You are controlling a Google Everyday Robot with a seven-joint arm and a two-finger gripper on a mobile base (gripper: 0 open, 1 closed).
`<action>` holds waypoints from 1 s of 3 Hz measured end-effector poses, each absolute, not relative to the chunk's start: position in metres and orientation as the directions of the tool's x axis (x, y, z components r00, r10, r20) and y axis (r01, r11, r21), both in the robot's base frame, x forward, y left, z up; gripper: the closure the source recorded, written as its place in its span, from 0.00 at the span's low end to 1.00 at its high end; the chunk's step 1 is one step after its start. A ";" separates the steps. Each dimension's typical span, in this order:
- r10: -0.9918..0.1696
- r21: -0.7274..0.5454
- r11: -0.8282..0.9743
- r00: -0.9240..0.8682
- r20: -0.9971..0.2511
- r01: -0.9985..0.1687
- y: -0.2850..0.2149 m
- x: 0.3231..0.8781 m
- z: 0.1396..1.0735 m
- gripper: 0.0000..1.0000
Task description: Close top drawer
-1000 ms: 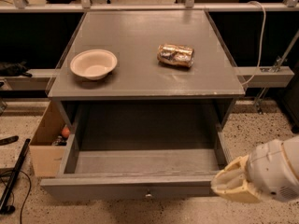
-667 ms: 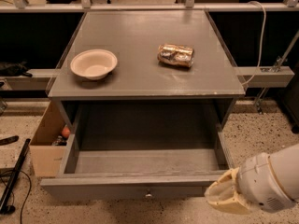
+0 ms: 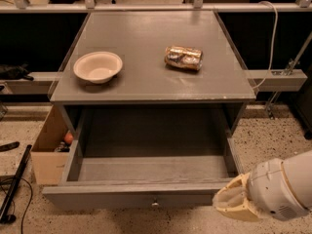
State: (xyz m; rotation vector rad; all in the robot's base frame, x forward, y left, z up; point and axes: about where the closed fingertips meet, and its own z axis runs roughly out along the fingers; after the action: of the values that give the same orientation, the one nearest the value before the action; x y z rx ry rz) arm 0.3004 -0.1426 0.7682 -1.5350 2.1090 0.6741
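Handling: top drawer (image 3: 107, 198) rigid, sliding, likely weighty.
Contact: front panel, just left of gripper (image 3: 233, 204).
Gripper state: cannot tell.

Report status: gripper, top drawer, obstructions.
Gripper at front right corner of top drawer. Drawer wide open, nothing seen inside. Bowl and shiny packet on tabletop, off its path.

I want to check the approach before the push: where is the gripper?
The gripper is at the lower right of the camera view, at the right end of the open top drawer's front panel, right of its knob.
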 end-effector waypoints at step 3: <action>-0.689 0.157 0.368 -0.382 -0.615 -0.917 -0.131 0.311 0.695 1.00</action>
State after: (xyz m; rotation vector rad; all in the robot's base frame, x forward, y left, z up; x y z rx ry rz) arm 0.3106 -0.1309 0.6954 -1.3906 2.1835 0.6763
